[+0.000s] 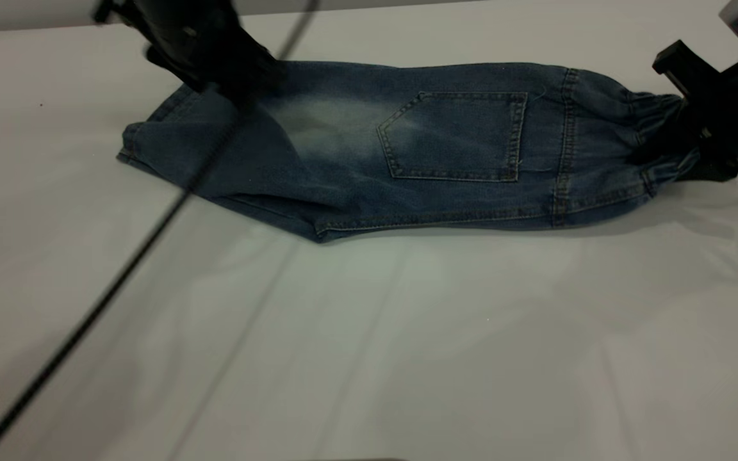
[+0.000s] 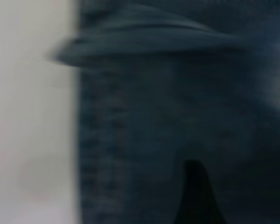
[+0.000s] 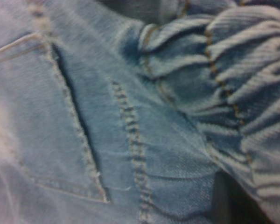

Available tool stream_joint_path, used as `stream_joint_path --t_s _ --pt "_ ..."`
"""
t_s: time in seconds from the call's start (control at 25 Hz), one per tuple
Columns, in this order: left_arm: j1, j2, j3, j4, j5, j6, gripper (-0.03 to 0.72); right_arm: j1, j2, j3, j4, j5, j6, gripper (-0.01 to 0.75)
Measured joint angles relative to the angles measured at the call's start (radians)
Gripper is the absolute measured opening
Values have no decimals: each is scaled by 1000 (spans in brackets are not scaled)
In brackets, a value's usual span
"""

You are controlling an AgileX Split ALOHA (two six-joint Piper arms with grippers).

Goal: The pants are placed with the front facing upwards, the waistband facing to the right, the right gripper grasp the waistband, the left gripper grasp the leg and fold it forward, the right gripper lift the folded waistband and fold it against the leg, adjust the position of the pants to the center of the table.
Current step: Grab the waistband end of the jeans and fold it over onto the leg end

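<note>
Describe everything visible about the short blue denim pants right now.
The short blue denim pants lie folded lengthwise on the white table, a tan-stitched patch pocket facing up beside a pale faded patch. The gathered elastic waistband points right, where the right gripper meets it. The left gripper sits on the leg end.

The near half of the worktop (image 1: 407,358) is bare, so a claw could pass there freely. The pants (image 1: 407,147) lie flat across the far half and fill the middle. The left claw (image 1: 234,77) sits on the leg end, and the right claw (image 1: 696,150) blocks the waistband (image 1: 654,134) end. A black cable (image 1: 119,275) slants across the left side.
</note>
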Motion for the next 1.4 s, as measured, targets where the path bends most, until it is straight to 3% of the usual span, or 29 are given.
stream_joint_path --t_s 0.36,0.88,1.12,1.28,1.4 --pt "-195 42 0 -17 -29 1 430 0 -170 -37 -18 78 -109 73" --pt "-386 90 -1 -133 -161 0 430 0 -423 -37 -58 198 -197 73" --pt "-380 42 -1 -114 -99 0 430 0 -463 -37 -138 210 -201 73" --pt "-304 -46 -1 -37 -45 0 430 9 -463 -37 -162 204 -199 73" --pt "-243 -123 -1 0 -21 0 430 57 -464 -37 -155 170 -199 73"
